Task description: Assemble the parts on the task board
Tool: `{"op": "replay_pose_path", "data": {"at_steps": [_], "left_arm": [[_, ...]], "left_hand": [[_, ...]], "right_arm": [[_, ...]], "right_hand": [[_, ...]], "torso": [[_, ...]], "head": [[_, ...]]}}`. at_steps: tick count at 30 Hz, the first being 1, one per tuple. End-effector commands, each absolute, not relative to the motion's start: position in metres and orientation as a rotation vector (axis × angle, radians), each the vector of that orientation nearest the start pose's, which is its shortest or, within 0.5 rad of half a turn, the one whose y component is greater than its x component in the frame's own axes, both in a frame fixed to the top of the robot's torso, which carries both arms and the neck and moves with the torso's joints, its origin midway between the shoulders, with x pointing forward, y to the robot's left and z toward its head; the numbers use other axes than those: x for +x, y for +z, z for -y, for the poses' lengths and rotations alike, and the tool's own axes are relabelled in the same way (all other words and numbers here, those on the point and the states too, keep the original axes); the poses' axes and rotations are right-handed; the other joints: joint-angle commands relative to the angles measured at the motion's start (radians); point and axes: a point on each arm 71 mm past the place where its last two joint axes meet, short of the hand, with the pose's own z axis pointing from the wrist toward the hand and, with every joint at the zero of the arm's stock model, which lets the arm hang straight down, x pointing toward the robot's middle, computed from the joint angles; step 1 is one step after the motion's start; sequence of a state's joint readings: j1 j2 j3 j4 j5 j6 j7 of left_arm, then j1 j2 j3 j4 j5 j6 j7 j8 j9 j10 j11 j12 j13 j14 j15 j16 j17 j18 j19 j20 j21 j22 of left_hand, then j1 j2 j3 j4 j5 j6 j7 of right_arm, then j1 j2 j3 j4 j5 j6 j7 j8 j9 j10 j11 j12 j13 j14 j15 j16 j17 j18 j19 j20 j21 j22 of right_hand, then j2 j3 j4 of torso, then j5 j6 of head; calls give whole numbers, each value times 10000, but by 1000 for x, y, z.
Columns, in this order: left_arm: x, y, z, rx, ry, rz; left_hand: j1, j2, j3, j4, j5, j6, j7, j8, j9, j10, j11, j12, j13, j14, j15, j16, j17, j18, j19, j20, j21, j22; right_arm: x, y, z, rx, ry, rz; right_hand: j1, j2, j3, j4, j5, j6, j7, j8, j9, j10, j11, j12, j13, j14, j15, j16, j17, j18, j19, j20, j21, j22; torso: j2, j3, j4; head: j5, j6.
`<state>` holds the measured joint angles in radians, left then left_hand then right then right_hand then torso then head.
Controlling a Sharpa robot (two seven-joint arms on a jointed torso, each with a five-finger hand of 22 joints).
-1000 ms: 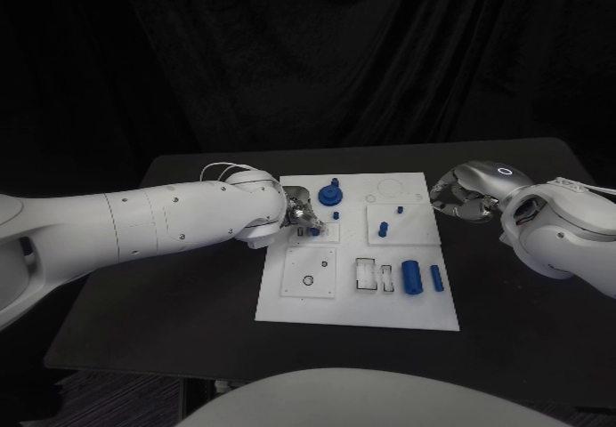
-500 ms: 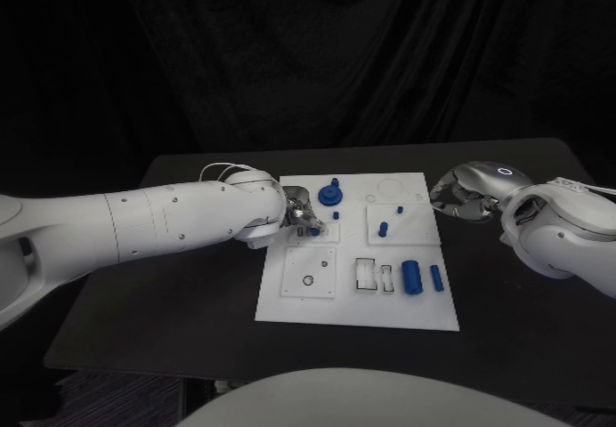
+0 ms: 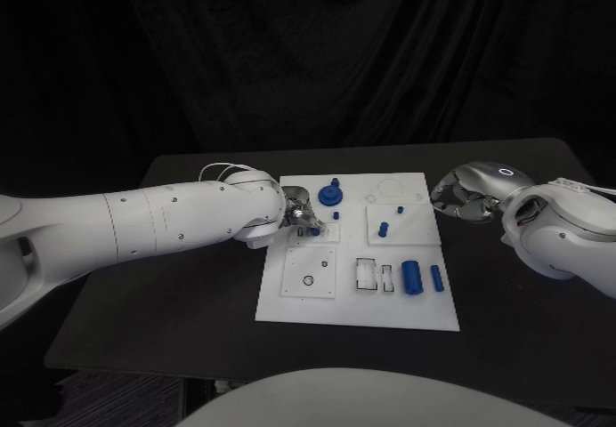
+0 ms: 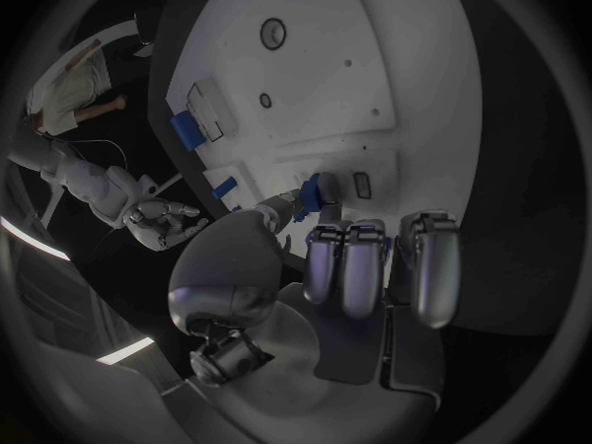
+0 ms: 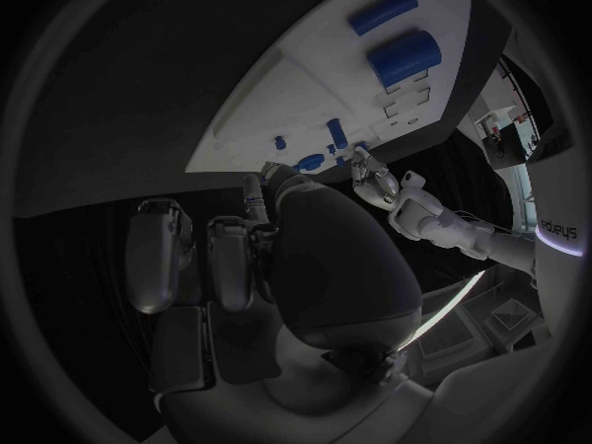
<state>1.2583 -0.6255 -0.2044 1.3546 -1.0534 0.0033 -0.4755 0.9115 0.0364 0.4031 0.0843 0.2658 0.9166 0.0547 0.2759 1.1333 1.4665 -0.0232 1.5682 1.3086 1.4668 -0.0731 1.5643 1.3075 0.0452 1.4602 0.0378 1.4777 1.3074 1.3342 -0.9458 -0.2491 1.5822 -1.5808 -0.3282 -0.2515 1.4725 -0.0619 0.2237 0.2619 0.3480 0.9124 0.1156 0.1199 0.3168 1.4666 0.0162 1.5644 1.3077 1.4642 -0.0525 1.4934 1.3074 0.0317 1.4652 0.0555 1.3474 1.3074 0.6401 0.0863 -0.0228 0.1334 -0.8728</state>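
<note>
The white task board (image 3: pixel 314 298) lies in the middle of the black table. My left hand (image 3: pixel 301 216) reaches over the board's left part and pinches a small blue peg (image 3: pixel 314 231); the left wrist view shows the peg (image 4: pixel 324 189) at the thumb tip, with the other fingers (image 4: pixel 358 266) curled in. My right hand (image 3: pixel 459 197) hovers off the board's right edge, fingers curled in on nothing. A blue knob (image 3: pixel 331 193) and small pegs (image 3: pixel 383 229) stand on the far half. A thick blue cylinder (image 3: pixel 412 277) and a slimmer one (image 3: pixel 436 277) lie near the right edge.
The board (image 4: pixel 333 69) carries raised square plates with a round hole (image 3: pixel 307 281) and rectangular slots (image 3: pixel 368 274). Bare black table (image 3: pixel 180 311) stretches to the left of the board and in front of it. The two cylinders (image 5: pixel 405 56) lie nearer to me than my right hand (image 5: pixel 271 266).
</note>
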Motion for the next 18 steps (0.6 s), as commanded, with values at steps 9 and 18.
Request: {"op": "replay_pose_path", "data": {"at_steps": [9,18], "left_arm": [[490,-265,-163,-1389,-3982,-23198],[490,-265,-164,-1389,-4020,-23184]], "left_hand": [[-21,-111,-296,186,-347,-11,40,-156,40,1043,75,26,2622,1040,53,65,2632,-3,-5,69,-74,1116],[-367,-297,-1204,850,-1083,84,73,-393,124,1043,109,26,2622,1040,85,65,2632,-4,5,100,-91,1153]], "right_arm": [[471,-194,246,-2411,3421,-17201],[470,-195,246,-2420,3413,-17234]], "right_hand": [[53,34,71,17,34,-40,15,-45,-19,887,79,-32,2483,876,73,-34,1965,208,179,67,-29,1926],[53,34,71,17,34,-40,15,-45,-19,887,79,-32,2483,876,73,-34,1965,208,179,67,-29,1926]], "torso": [[1,-1,2],[5,0,1]], "head": [[13,2],[32,2]]}}
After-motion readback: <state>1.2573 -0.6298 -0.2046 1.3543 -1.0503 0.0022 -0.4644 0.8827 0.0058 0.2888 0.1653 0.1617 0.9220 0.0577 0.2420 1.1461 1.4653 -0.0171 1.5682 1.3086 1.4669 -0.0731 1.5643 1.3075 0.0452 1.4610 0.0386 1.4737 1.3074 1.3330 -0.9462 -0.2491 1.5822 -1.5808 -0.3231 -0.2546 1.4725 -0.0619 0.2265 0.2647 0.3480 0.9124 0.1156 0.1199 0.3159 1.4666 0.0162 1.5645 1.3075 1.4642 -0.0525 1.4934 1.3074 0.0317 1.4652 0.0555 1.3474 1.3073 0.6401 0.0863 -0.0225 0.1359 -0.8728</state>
